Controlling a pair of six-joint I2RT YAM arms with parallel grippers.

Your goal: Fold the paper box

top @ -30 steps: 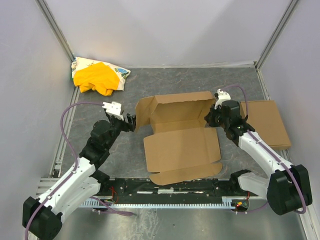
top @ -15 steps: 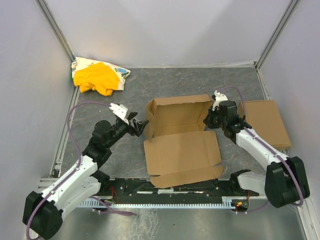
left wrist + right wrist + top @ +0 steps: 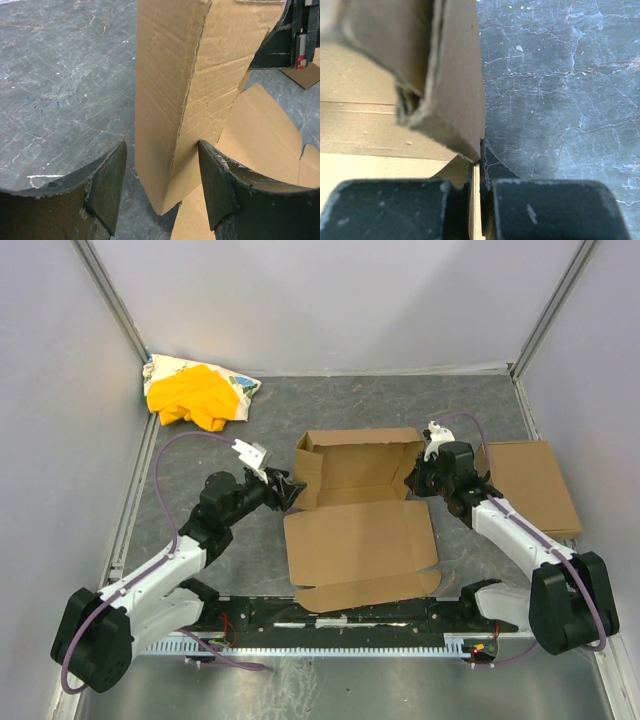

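The paper box [image 3: 360, 540] lies mid-table, brown cardboard with its back and side walls raised and a wide flap flat toward me. My left gripper [image 3: 290, 490] is at the box's left wall. In the left wrist view that gripper [image 3: 162, 185] is open, and the upright wall corner [image 3: 165, 100] stands between its fingers with a gap on the left side. My right gripper [image 3: 418, 478] is at the right wall. In the right wrist view it [image 3: 479, 200] is shut on a thin cardboard edge of the box [image 3: 455, 75].
A yellow cloth bundle [image 3: 200, 395] sits in the far left corner. A smaller flat cardboard rectangle [image 3: 535, 485] lies at the right, just beyond my right arm. Enclosure walls ring the grey table [image 3: 400, 400], and a metal rail [image 3: 330, 625] runs along the near edge.
My left gripper has moved right to the box's left wall and its jaws have narrowed a little. The left side flap has swung from splayed out to upright. The right gripper has kept its hold.
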